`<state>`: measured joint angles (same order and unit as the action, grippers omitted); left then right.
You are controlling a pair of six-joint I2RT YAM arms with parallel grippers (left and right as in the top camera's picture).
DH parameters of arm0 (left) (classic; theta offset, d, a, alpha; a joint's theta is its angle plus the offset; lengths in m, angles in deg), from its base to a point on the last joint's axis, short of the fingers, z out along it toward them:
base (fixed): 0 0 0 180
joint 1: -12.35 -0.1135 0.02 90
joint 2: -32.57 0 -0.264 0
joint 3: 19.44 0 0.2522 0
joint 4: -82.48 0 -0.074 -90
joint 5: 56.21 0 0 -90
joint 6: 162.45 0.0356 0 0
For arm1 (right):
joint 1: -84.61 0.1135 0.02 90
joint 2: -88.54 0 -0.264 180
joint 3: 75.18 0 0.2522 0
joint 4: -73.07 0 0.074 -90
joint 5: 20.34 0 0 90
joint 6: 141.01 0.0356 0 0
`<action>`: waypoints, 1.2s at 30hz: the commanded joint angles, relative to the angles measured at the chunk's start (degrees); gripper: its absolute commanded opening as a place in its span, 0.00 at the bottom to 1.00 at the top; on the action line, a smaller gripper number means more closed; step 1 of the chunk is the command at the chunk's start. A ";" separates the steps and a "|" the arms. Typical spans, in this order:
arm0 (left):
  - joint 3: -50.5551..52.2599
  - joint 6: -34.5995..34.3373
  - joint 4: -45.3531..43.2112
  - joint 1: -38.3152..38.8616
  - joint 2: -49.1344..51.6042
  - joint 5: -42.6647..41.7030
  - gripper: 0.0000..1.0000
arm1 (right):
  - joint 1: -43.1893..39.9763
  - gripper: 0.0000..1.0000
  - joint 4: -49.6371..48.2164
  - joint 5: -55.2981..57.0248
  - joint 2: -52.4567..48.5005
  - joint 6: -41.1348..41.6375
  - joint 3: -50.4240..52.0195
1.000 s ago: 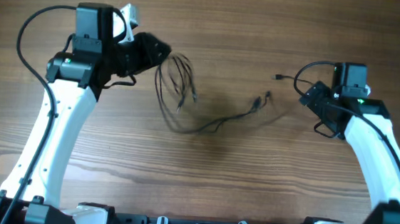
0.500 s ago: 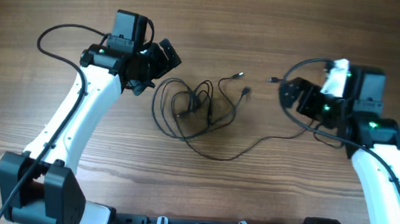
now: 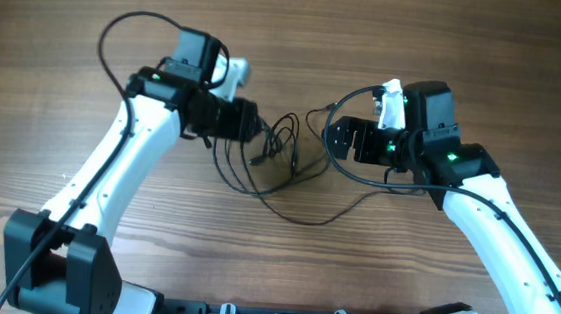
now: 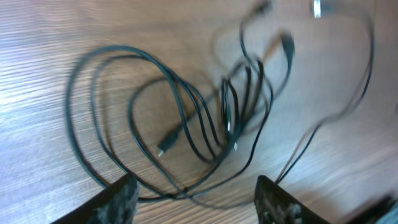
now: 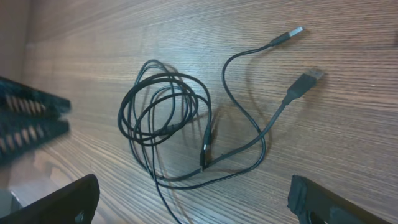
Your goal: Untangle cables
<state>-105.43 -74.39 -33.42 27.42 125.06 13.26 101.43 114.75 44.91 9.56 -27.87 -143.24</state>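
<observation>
Cables (image 3: pixel 279 155) lie tangled between left gripper (image 3: pixel 256 125) and right gripper (image 3: pixel 332 138).

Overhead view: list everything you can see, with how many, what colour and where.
cables: several, number unclear in the tangle, black, mid-table between the arms
plugs: two clear ones, silver-tipped, lying free on the right arm's side of the coil
table: one, brown wood, under everything
left arm: one, white and black, left side, jaws open at the coil
right arm: one, white and black, right side, jaws open
</observation>
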 commanded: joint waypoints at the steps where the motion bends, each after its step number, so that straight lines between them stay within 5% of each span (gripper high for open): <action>1: 4.90 10.51 -1.49 0.98 0.68 -1.99 0.68 | 0.02 1.00 -0.28 2.32 -0.44 1.31 0.42; 14: 11.17 5.31 -14.47 2.84 1.42 2.10 0.49 | 0.04 1.00 -0.24 2.93 -0.44 2.58 0.42; 36: 11.21 -3.02 -21.59 8.09 10.23 2.01 0.42 | 0.04 1.00 1.14 2.93 -0.44 5.55 0.42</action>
<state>-94.63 -74.19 -53.50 33.65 133.54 14.92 101.43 115.17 46.83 9.56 -22.86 -143.24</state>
